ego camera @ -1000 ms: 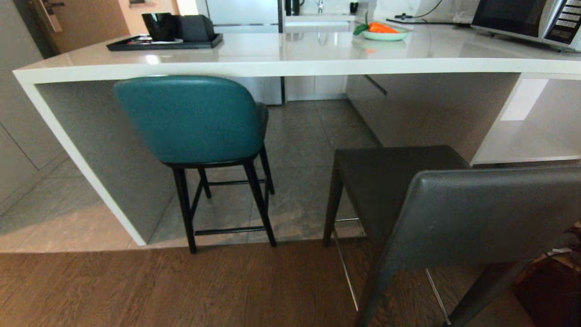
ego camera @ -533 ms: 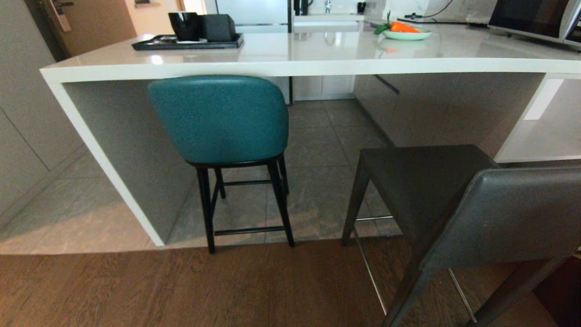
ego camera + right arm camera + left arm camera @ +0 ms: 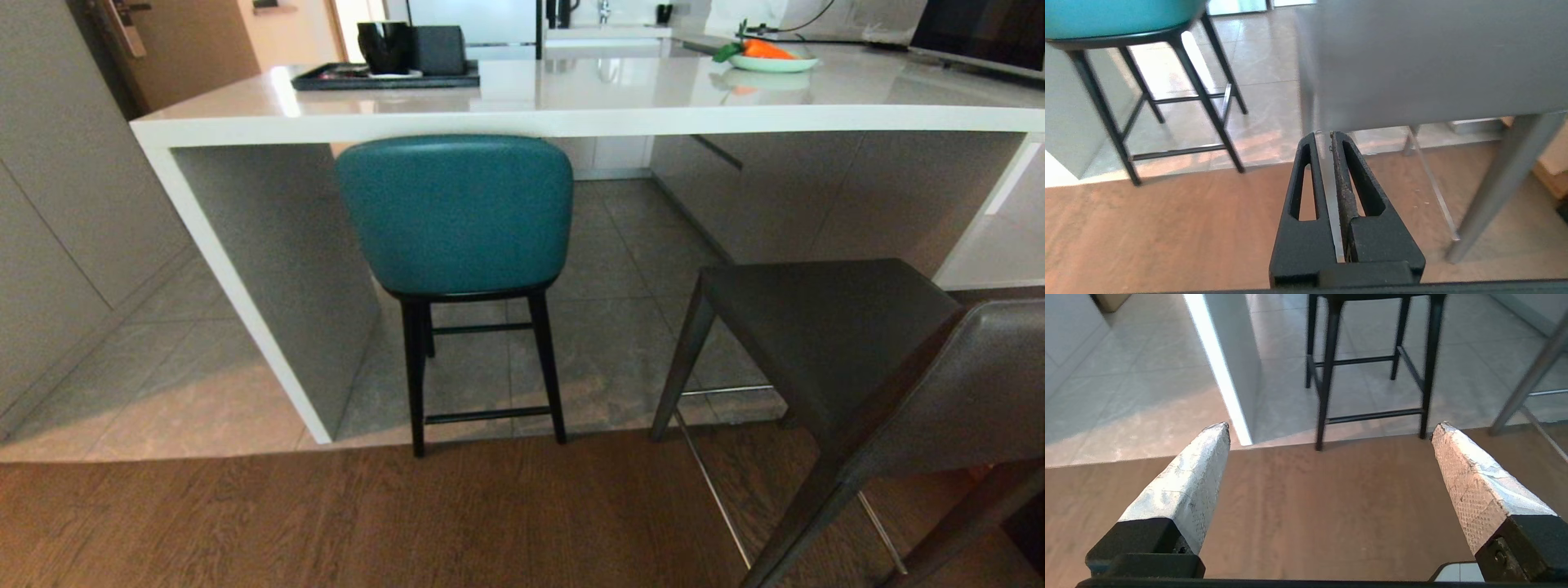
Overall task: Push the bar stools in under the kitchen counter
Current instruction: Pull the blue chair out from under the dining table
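Note:
The teal bar stool (image 3: 455,212) stands with its rounded back just below the kitchen counter's (image 3: 571,122) thick white edge and its black legs (image 3: 1331,367) at the line between tile and wood floor. At the right, the dark grey bar stool (image 3: 824,327) stands farther out from the counter on the wood floor, its back nearest me. Neither arm shows in the head view. My left gripper (image 3: 1329,426) hangs open over the wood floor, short of the teal stool's legs. My right gripper (image 3: 1323,135) is shut on nothing, just before the grey stool's back (image 3: 1425,61).
A black tray (image 3: 384,75) with dark cups, a plate with a carrot (image 3: 771,59) and a microwave (image 3: 980,33) sit on the counter. Grey cabinet fronts (image 3: 57,204) line the left side. White shelves (image 3: 992,245) are at the counter's right end.
The whole picture has slid to the right, so the camera has moved left. Both stools keep their places against the counter.

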### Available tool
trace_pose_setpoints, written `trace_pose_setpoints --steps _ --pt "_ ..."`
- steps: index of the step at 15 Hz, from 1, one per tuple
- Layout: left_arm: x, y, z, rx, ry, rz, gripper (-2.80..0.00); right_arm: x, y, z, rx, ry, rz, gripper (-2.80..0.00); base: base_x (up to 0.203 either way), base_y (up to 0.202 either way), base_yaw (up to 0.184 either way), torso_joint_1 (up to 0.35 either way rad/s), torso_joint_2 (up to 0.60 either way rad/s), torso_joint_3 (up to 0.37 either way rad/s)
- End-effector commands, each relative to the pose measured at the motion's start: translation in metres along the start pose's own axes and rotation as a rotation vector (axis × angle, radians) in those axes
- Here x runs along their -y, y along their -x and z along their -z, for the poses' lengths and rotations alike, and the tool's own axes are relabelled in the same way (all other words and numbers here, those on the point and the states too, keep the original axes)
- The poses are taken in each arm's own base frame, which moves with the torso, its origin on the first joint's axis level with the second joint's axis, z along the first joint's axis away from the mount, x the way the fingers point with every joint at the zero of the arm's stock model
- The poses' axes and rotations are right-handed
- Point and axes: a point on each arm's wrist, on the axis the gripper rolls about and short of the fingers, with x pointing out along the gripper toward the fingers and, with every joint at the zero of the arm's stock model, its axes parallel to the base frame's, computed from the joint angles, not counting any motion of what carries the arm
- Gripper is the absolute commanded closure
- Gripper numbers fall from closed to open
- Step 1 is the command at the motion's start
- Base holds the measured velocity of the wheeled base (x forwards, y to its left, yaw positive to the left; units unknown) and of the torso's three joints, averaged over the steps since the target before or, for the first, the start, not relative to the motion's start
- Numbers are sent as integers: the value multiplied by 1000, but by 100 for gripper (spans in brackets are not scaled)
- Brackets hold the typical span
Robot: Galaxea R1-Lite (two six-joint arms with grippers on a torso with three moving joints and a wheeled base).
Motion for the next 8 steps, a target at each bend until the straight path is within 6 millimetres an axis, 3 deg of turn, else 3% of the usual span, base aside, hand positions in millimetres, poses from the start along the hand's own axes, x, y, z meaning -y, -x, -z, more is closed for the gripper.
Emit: trace_pose_setpoints --steps 1,8 --pt "0 0 0 -3 0 0 -280 0 -2 6 -24 0 0 0 0 194 1 4 -2 8" --pt "0 0 0 -2 0 0 -280 0 -2 6 -24 0 0 0 0 196 -2 2 2 1"
